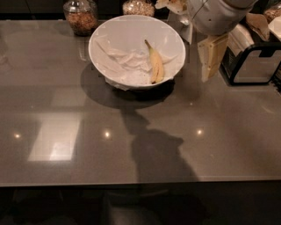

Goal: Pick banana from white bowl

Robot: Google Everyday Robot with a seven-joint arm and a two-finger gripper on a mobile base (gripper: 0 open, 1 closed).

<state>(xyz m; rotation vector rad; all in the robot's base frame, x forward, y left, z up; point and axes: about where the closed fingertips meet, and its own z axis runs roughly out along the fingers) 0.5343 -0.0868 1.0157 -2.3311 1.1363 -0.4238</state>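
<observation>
The white bowl (102,40) stands at the back middle of the grey table, lined with crumpled white paper (125,67). The yellow banana (155,66) lies inside on the bowl's right half, its dark stem tip pointing away from me. My gripper (210,61), tan-yellow under a white wrist, hangs just right of the bowl's rim, outside the bowl and well above the table. It holds nothing and is apart from the banana.
A glass jar of brown grains (81,17) stands behind the bowl at the left, and a second jar (138,7) to its right. A black rack with a white sheet (252,61) stands close to the gripper's right. The grey table (88,145) stretches toward me.
</observation>
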